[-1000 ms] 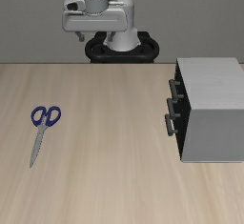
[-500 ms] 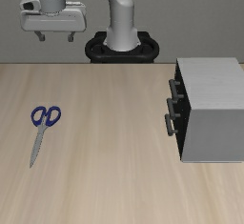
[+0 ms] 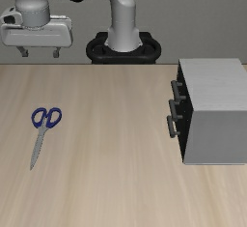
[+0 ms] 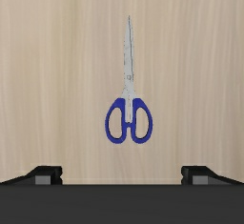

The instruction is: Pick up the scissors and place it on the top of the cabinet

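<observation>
- My gripper [image 3: 39,51] hangs in the air at the exterior view's left, far side, well above the table [image 3: 106,178].
- Fingers spread wide, nothing btwn them, touching nothing.
- Scissors [image 3: 40,137] lie flat on the table at the exterior view's left, nearer than my gripper and well below it.
- Blue handle loops at the far end, silver blades closed and pointing near, tilted a bit toward the exterior view's left.
- Wrist view: scissors [image 4: 128,90] sit about centred btwn my two fingertips, handle loops closest to the gripper [image 4: 122,175], blades pointing straight away.
- Only bare wood grain around the scissors there.
- Grey cabinet [image 3: 214,110] stands on the table at the exterior view's right, well apart from the scissors and from my gripper.
- Its drawer fronts w/ dark handles [image 3: 176,105] face the exterior view's left, i.e. toward the scissors' side.
- Robot base [image 3: 125,49] sits at the far edge, btwn gripper and cabinet.
</observation>
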Motion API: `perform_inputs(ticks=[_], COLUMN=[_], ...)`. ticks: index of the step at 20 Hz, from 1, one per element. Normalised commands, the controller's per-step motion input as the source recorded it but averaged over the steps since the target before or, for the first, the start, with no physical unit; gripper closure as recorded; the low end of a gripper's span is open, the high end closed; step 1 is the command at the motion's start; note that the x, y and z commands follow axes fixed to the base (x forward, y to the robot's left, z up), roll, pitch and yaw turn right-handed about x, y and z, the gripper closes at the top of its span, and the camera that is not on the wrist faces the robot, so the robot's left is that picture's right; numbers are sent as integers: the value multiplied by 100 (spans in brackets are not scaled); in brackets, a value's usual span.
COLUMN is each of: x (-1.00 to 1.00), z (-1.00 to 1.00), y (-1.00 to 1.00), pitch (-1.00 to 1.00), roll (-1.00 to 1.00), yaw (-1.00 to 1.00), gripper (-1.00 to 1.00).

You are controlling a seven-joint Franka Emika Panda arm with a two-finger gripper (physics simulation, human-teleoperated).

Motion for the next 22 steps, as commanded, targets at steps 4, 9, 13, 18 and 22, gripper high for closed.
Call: perform_inputs(ticks=[4,9,13,18,22], x=[0,0,0,0,0], z=[-100,-100,-100,-100,-75], y=[0,0,0,0,0], pitch=[0,0,0,0,0], roll=[0,0,0,0,0], yaw=[0,0,0,0,0], gripper=[-100,-100,-100,-100,100])
